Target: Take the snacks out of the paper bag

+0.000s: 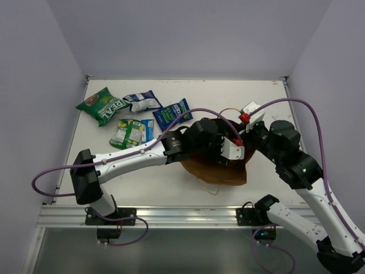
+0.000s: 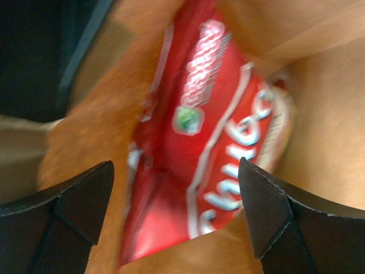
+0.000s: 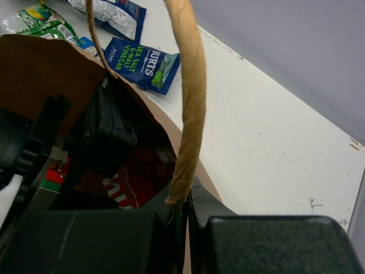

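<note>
The brown paper bag (image 1: 219, 170) lies on the table with its mouth held up. My left gripper (image 2: 177, 171) is inside it, open, jaws wide apart on either side of the large red chip bag (image 2: 197, 137), not gripping it. My right gripper (image 3: 188, 201) is shut on the bag's rim at the foot of a twisted paper handle (image 3: 189, 97). The red bag (image 3: 128, 178) also shows through the mouth in the right wrist view. In the top view, the left fingers are hidden in the bag.
Snacks lie at the back left of the table: a green bag (image 1: 102, 106), a blue-white packet (image 1: 141, 101), a blue Burts packet (image 1: 172, 113) and a green-white packet (image 1: 130, 133). The left arm (image 1: 137, 157) stretches across the table's middle. Walls stand close on three sides.
</note>
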You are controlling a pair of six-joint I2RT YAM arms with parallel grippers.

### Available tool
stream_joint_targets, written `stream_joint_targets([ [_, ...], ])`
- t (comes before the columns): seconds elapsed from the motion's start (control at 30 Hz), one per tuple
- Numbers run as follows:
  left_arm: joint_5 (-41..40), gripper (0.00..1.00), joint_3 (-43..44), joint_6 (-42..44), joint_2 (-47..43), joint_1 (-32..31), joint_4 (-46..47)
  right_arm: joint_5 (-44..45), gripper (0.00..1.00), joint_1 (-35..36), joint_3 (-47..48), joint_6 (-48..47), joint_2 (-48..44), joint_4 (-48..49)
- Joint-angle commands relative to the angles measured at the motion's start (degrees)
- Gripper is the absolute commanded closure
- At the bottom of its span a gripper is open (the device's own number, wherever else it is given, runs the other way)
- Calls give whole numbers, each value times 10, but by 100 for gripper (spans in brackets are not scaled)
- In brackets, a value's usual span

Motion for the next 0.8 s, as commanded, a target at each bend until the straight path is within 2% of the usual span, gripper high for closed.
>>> stream_joint_targets([
  [0.0, 46, 6, 25, -4, 16, 2, -18, -5, 100, 7, 0, -10, -9, 36],
  [0.17, 61, 14, 24, -20, 35, 2, -30, 1, 100, 10, -5, -9, -12, 37],
  [0.2, 62, 22, 23, -20, 37, 2, -30, 3, 100, 10, -5, -9, -12, 37],
  [0.27, 61, 32, 22, -23, 40, 3, -30, 4, 100, 10, -8, -9, -15, 39],
  [0.3, 61, 48, 24, -24, 40, 2, -30, 5, 100, 11, -9, -9, -15, 40],
  [0.37, 58, 64, 25, -27, 33, 2, -30, 12, 100, 11, -14, -10, -15, 43],
  [0.4, 56, 80, 25, -29, 31, 2, -29, 15, 100, 11, -16, -11, -15, 45],
  [0.5, 53, 99, 28, -38, 13, 2, -34, 33, 100, 11, -22, -9, -11, 54],
  [0.77, 84, 100, 24, -70, -99, -3, -41, 100, 100, 11, -28, -2, 12, 62],
])
